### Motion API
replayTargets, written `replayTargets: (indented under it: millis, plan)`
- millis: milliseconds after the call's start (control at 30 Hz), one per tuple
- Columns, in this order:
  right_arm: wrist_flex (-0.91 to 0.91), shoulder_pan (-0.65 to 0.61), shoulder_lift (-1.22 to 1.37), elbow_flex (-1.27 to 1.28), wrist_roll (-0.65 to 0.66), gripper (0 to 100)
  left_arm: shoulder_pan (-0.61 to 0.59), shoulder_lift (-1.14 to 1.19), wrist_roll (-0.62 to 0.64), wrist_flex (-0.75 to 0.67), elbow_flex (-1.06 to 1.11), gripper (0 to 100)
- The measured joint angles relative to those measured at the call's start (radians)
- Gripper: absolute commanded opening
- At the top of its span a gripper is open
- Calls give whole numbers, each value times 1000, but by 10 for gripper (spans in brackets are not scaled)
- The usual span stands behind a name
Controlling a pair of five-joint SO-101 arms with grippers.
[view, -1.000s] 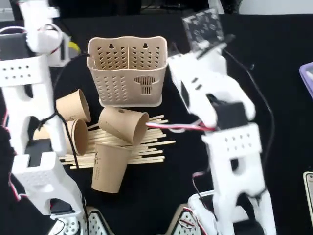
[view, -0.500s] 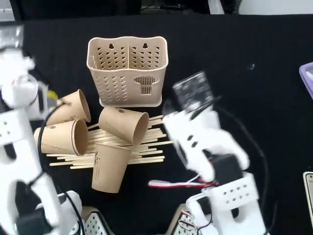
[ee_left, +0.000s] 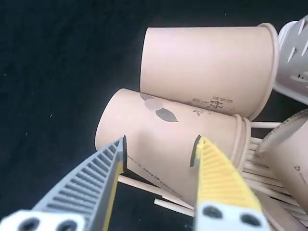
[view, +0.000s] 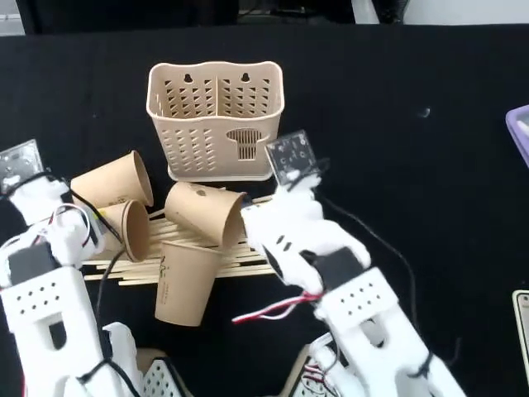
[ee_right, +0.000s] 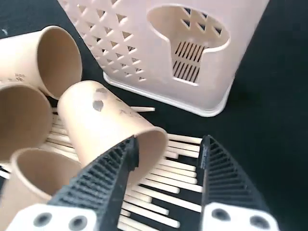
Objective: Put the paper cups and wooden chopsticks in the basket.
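Note:
The beige slotted basket (view: 215,116) stands upright at the back. In front of it several brown paper cups lie on their sides over a pile of wooden chopsticks (view: 235,252). My left gripper (ee_left: 159,151) is open, its grey and yellow fingers straddling one lying cup (ee_left: 163,127), with a second cup (ee_left: 207,62) just beyond. My right gripper (ee_right: 168,147) is open above the chopsticks (ee_right: 168,180); one finger (ee_right: 113,171) sits by the rim of the middle cup (ee_right: 103,122). The basket (ee_right: 192,48) is close behind.
My left arm (view: 41,281) covers the lower left and my right arm (view: 318,265) the centre, crossing the chopstick ends. One cup (view: 183,283) lies nearest the front. A purple object (view: 521,132) sits at the right edge. Black table stretches to the right.
Both arms have come down from raised poses toward the pile. The left one dropped over the left-hand cups; the right one swung down and left to the middle cup.

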Motion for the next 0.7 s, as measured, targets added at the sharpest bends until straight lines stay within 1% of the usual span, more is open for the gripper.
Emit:
replayTargets:
  millis: [67,133,300,400,500,600,700]
  plan:
    - [0,-28,69,-48,-46,215,0,-32,8,-18,38,241]
    - [5,-54,120,-89,-64,214,0,-71,9,-49,80,241]
    - [98,-118,140,-198,-71,215,0,-107,9,-60,121,241]
    - [120,-166,144,-206,-71,215,0,-107,9,-66,126,241]
    - [71,-203,144,-169,-71,214,0,-107,9,-66,126,241]
    - [-6,-206,146,-109,-71,213,0,-107,9,-66,126,241]
    - [-32,-210,146,-75,-71,212,0,-107,9,-66,126,241]
